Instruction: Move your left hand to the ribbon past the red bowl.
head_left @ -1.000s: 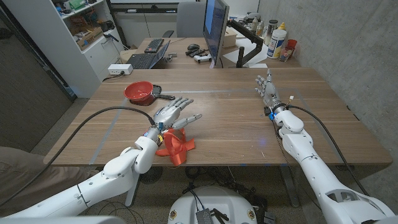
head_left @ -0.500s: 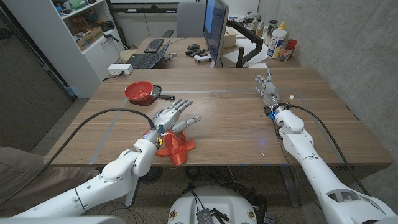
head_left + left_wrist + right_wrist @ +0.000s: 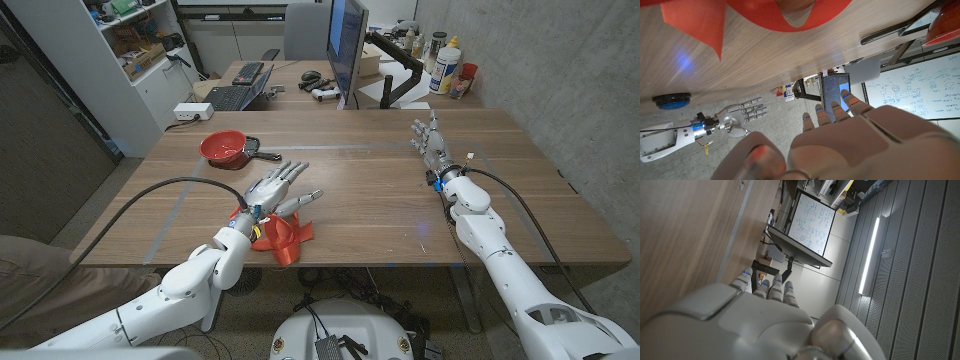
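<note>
A red ribbon (image 3: pixel 285 238) lies crumpled near the table's front edge, left of the middle; its loops also show in the left wrist view (image 3: pixel 775 12). My left hand (image 3: pixel 276 188) hovers just beyond the ribbon, its wrist over it, fingers spread and pointing away from me, holding nothing. The red bowl (image 3: pixel 224 148) on a black pan stands farther back and to the left; part of its rim (image 3: pixel 946 26) shows in the left wrist view. My right hand (image 3: pixel 427 141) is at the right of the table, fingers apart and empty; it also appears in the left wrist view (image 3: pixel 742 112).
The wooden table (image 3: pixel 370 190) is bare between the two hands. Behind it stand a monitor (image 3: pixel 346 45), keyboards (image 3: pixel 247 73), bottles (image 3: pixel 447 63) and a shelf unit (image 3: pixel 135 40). A black cable (image 3: pixel 170 185) runs along my left arm.
My left hand has drawn back slightly toward me and to the left, so its wrist sits more over the ribbon. The right hand has not moved.
</note>
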Robot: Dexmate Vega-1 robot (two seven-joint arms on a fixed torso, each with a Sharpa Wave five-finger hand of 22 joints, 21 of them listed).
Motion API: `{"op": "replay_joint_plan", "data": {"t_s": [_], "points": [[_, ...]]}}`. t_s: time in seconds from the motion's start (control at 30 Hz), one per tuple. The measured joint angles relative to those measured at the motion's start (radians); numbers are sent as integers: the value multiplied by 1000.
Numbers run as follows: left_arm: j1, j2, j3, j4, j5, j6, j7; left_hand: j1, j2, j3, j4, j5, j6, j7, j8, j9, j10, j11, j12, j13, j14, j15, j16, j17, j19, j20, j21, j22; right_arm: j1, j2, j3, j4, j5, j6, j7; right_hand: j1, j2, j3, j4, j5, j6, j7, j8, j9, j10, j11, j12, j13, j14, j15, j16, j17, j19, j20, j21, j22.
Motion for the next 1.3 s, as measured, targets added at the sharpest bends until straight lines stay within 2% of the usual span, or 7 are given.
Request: {"op": "replay_joint_plan", "data": {"t_s": [0.8, 0.87, 1.0, 1.3], "points": [[43, -5, 17, -23, 21, 13, -12, -5, 5, 0, 0, 4, 4, 4, 5, 0, 0, 0, 5, 0, 0, 0, 5, 0, 0, 0, 4, 0, 8, 2, 0, 34, 3, 16, 5, 0, 0, 0, 0, 0, 0, 0, 0, 0, 0, 0, 0, 0, 0, 0, 0, 0, -4, 4, 0, 0], [45, -5, 17, -24, 18, 13, -13, -5, 5, 0, 0, 4, 4, 4, 5, 0, 0, 0, 5, 0, 0, 0, 5, 0, 0, 0, 4, 0, 8, 2, 0, 34, 3, 18, 4, 0, 0, 0, 0, 0, 0, 0, 8, 0, 0, 0, 0, 0, 0, 0, 0, 0, -4, 4, 0, 0], [52, -1, 17, -27, 15, 13, -13, -5, 5, 0, 0, 7, 4, 4, 12, 0, 1, 0, 5, 0, 0, 0, 5, 0, 0, 0, 4, 0, 9, 3, 0, 35, 3, 20, 1, 0, 0, 0, 0, 0, 0, 0, 8, 0, 0, 0, 0, 0, 0, 0, 0, 0, -4, 4, 0, 0], [87, 7, 5, -38, 7, 21, 5, -5, 5, 0, 0, 7, 9, 1, 16, 0, -1, -1, 5, 0, 0, 0, 5, 0, 0, 0, 4, 0, 12, 3, 1, 40, 1, 20, -9, 0, 0, 0, 0, 0, 0, 0, 8, 0, 0, 0, 0, 0, 0, 0, 0, 0, -4, 4, 0, 0]]}}
